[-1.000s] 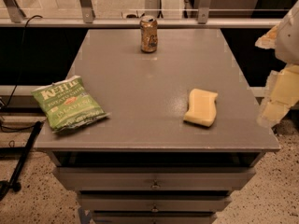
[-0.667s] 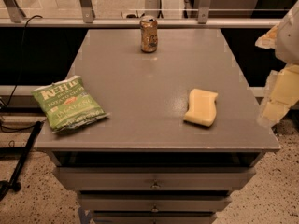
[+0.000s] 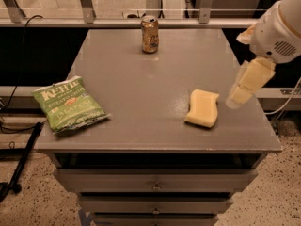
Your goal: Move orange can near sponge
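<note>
Orange can upright at the counter's far edge, mid-width, well apart from the sponge, which lies flat front-right. Green chip bag front-left. End effector hangs over the right edge, near the sponge, holding nothing — fingers wide apart.

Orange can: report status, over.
Gripper at right edge of table, near sponge. Orange can upright at far edge, untouched. Nothing between can and sponge; chip bag far left.
</note>
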You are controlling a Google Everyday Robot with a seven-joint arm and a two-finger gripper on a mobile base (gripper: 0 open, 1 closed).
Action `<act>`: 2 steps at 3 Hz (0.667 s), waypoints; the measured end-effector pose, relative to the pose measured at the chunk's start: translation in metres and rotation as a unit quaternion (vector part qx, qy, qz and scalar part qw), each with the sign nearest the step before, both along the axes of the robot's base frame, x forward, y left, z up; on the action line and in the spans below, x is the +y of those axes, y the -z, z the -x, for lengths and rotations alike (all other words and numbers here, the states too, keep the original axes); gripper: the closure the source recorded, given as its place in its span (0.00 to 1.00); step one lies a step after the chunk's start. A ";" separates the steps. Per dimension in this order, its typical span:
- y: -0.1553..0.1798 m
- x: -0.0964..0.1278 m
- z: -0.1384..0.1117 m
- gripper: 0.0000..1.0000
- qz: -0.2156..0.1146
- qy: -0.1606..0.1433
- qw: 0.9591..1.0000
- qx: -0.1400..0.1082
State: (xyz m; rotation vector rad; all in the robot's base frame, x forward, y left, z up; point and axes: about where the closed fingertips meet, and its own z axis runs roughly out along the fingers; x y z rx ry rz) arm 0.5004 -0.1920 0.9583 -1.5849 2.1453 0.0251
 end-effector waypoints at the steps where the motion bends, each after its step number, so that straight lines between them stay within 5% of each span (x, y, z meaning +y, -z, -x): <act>1: 0.001 0.023 -0.045 0.00 -0.063 0.027 0.997 -0.039; 2: 0.001 0.023 -0.045 0.00 -0.063 0.027 0.997 -0.039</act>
